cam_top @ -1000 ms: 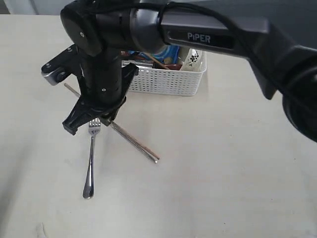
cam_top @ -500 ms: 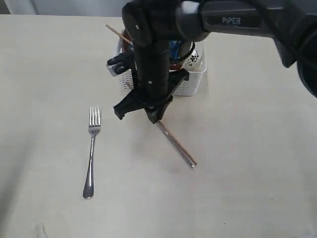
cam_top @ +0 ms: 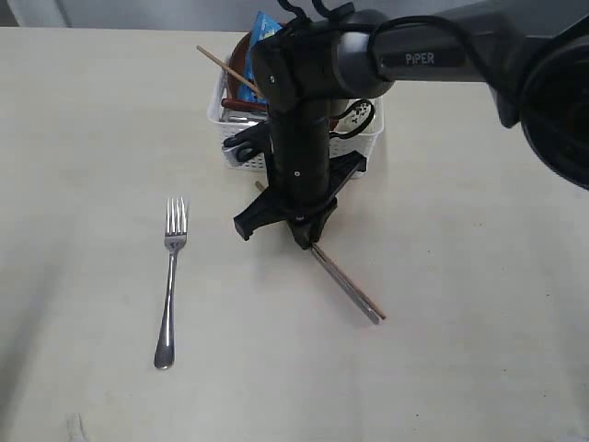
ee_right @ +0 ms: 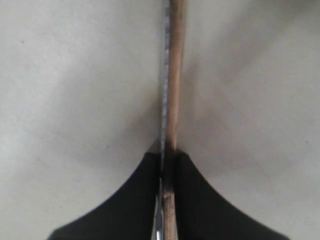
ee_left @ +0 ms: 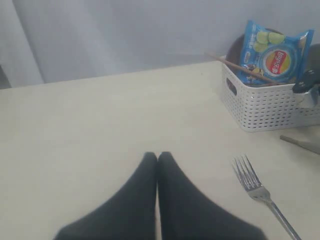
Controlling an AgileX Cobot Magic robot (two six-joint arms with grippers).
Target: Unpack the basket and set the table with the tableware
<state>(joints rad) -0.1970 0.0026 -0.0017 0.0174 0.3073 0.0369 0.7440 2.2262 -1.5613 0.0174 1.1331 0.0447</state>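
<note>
My right gripper hangs low over the table, just in front of the white basket. It is shut on a steel knife and a wooden chopstick pressed side by side; the right wrist view shows both pinched between the fingers. They slant down to the tabletop. A steel fork lies on the table to the left. The basket holds another chopstick, a brown plate and a floral-marked bowl. My left gripper is shut and empty above bare table near the fork.
A blue chips bag stands in the basket's back, also seen in the left wrist view. The right arm's dark body hides much of the basket's inside. Open tabletop lies to the right and front of the held knife.
The right arm has swung right, from above the fork to in front of the basket, carrying the knife and chopstick along. The fork stays put.
</note>
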